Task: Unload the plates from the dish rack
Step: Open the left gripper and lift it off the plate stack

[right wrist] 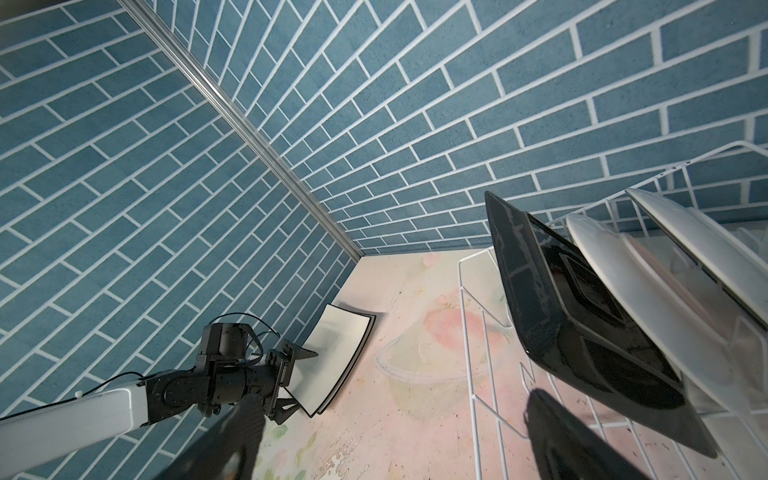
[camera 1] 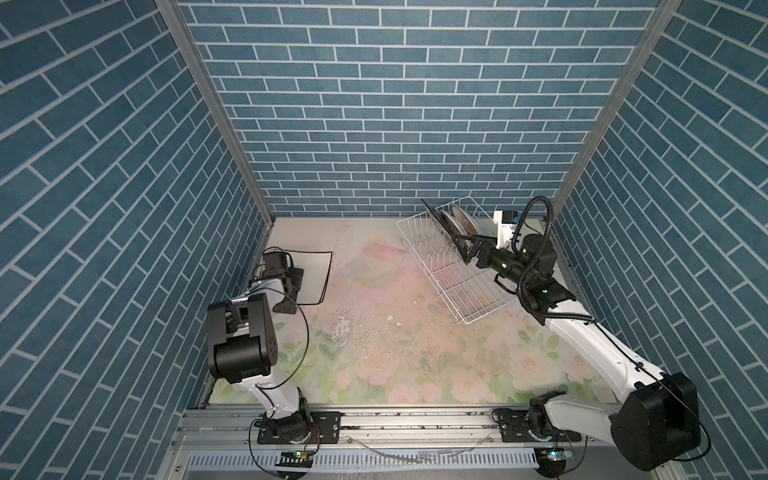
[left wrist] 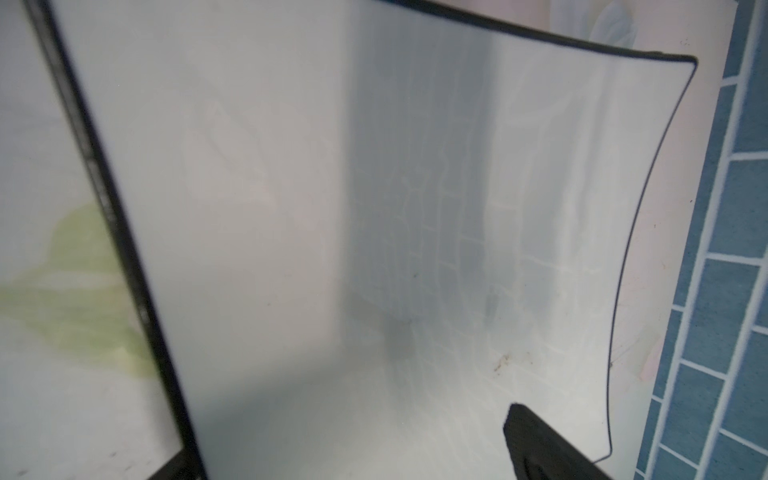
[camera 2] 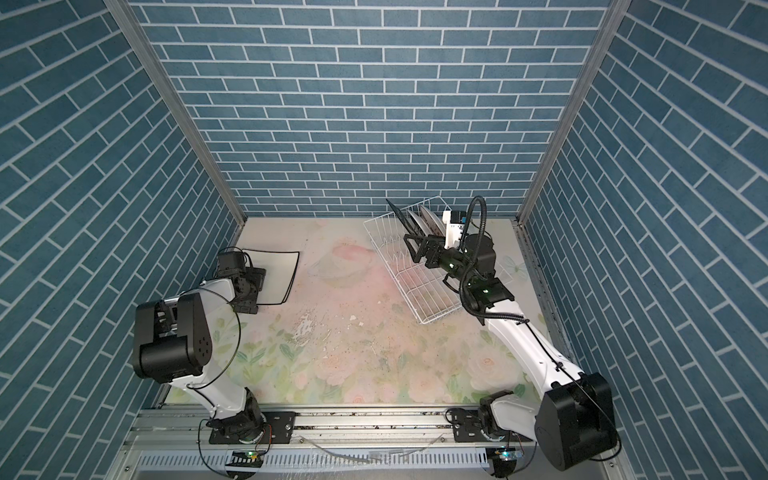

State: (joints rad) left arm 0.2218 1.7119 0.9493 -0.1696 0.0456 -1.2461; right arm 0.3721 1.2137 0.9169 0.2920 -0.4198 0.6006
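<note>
The white wire dish rack (camera 1: 451, 291) stands at the back right of the table. A square plate with a glossy black back (right wrist: 573, 316) leans upright in it, with two round white plates (right wrist: 648, 291) behind it. My right gripper (camera 1: 467, 249) is open at the near end of the black-backed plate. One of its fingers (right wrist: 573, 440) is just beside the plate's lower edge, and nothing is between the jaws. A plain white square plate with a black rim (camera 1: 318, 270) lies flat at the back left. My left gripper (camera 1: 298, 291) hovers open over its near edge, one finger (left wrist: 548, 449) above the white face (left wrist: 374, 208).
Blue brick-pattern walls close in the table on three sides; the left wall (left wrist: 727, 291) runs close beside the flat plate. The front rows of the rack (camera 2: 428, 299) hold only upright prongs. The floral tabletop (camera 1: 395, 332) lies between the two arms.
</note>
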